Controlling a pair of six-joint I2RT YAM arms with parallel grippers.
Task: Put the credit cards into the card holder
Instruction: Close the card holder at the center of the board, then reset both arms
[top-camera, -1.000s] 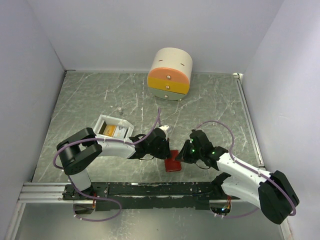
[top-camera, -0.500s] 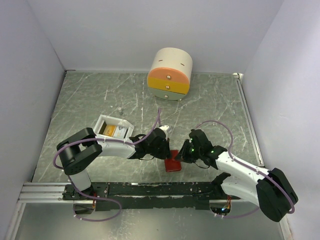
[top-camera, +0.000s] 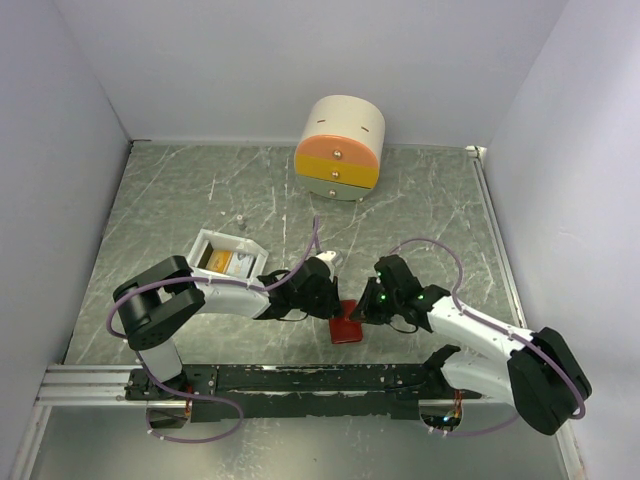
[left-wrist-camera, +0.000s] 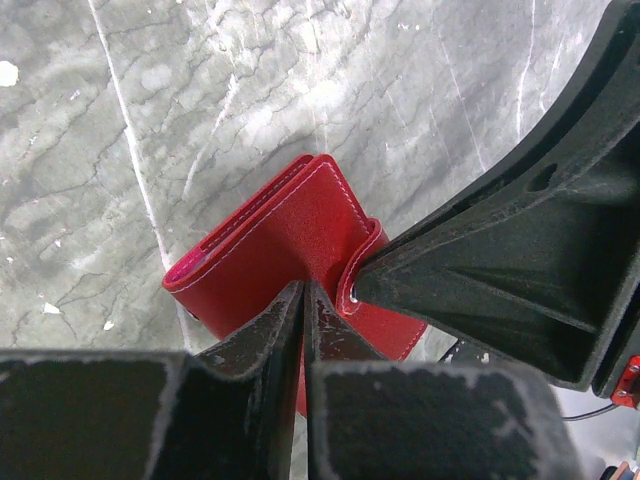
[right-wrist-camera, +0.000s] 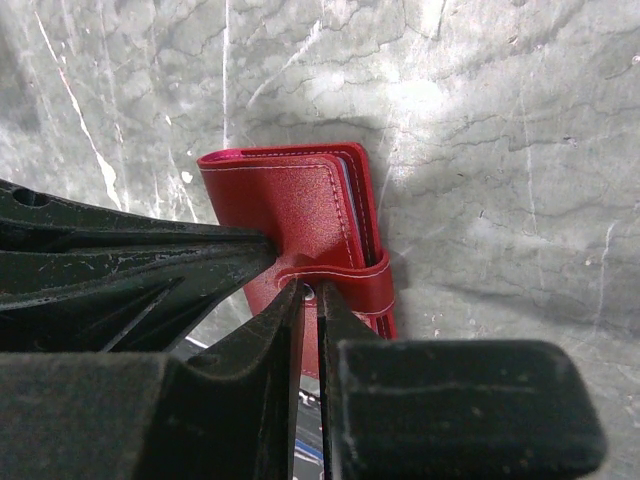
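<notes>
You've got both arms meeting over the card holder (top-camera: 347, 325). It sits at the middle of the desk's (top-camera: 180, 190) near edge, just ahead of the arm bases.

The holder is folded shut, red cover up. Its strap (right-wrist-camera: 372, 280) wraps round one edge and back onto the cover. A sliver of pale-blue sleeve shows along that edge in the right wrist view. You can't tell from any view whether it lies flat on the desk or is tipped up a little.

Left gripper (top-camera: 330, 303): the jaws are pressed nearly together with only a thin slit between them. The tips are on the red cover next to the strap end, and a bit of red shows in the slit, so it reads as pinching the holder.

Right gripper (top-camera: 366, 312): the same narrow slit, with the tips nipping the tab end of the strap on top of the cover.

The two sets of fingertips come in from opposite sides and touch, or all but touch, at the strap tab. Each wrist view shows the other gripper's black finger right against it.

Credit cards (top-camera: 213, 260): orange-gold and pale shapes lie in the white tray (top-camera: 243, 247), left of centre on the desk and well apart from the holder. They're too small for you to count.

The round cream-and-orange drawer box (top-camera: 340, 148) stands at the far edge, mid-desk.
</notes>
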